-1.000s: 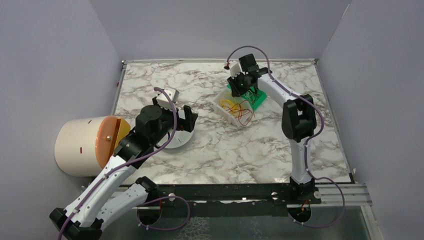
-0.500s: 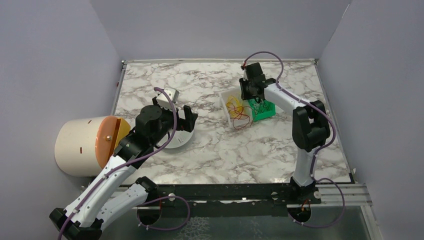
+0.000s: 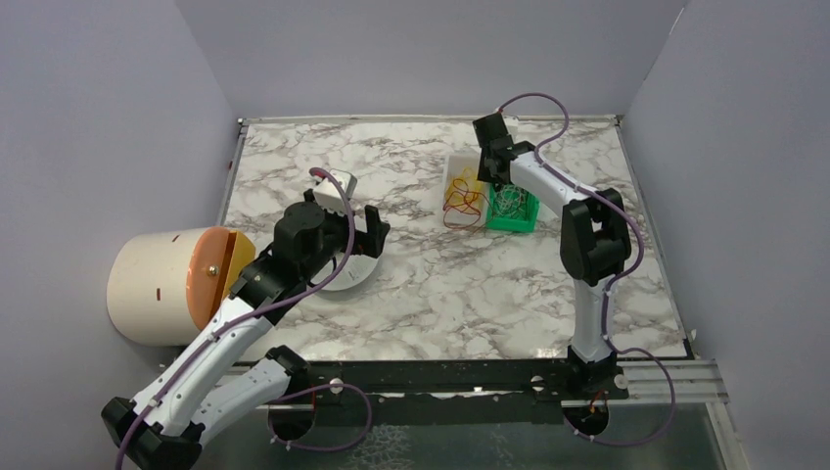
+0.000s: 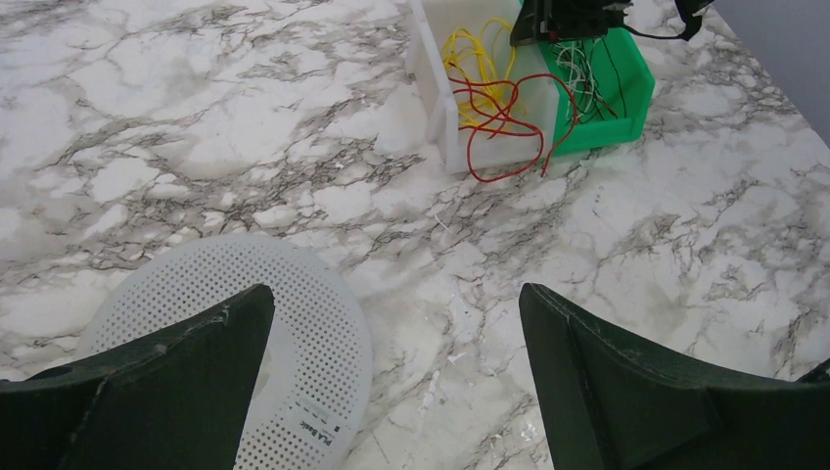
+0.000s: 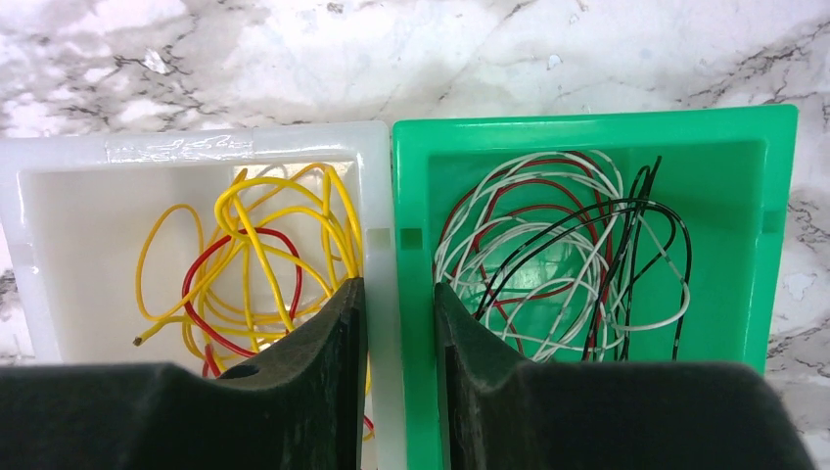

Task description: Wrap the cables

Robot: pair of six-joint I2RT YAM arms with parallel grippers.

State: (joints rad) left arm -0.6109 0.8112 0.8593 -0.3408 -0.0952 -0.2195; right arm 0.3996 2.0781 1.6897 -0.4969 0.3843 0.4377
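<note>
The thin red cable [image 5: 186, 283] lies tangled with yellow wires in a white bin [image 5: 196, 147]. Part of it spills over the bin's near end onto the table [image 4: 504, 178], also visible from above [image 3: 458, 208]. A green bin [image 5: 587, 122] stands against the white one. My right gripper [image 5: 396, 289] is shut on their two touching walls, one finger inside each bin, at the back of the table [image 3: 494, 181]. My left gripper [image 4: 394, 294] hangs open and empty over the table beside a white perforated disc [image 4: 313, 343], far from the bins [image 3: 364, 230].
White, black and dark red wires [image 5: 548, 255] fill the green bin [image 3: 514, 217]. A large cream cylinder with an orange face [image 3: 161, 284] lies at the table's left edge. The white disc [image 3: 345, 274] sits under the left arm. Grey walls enclose the table.
My right gripper has swung right and toward the back, turning both bins with it; they now stand side by side, square to the table. The left arm shifted slightly.
</note>
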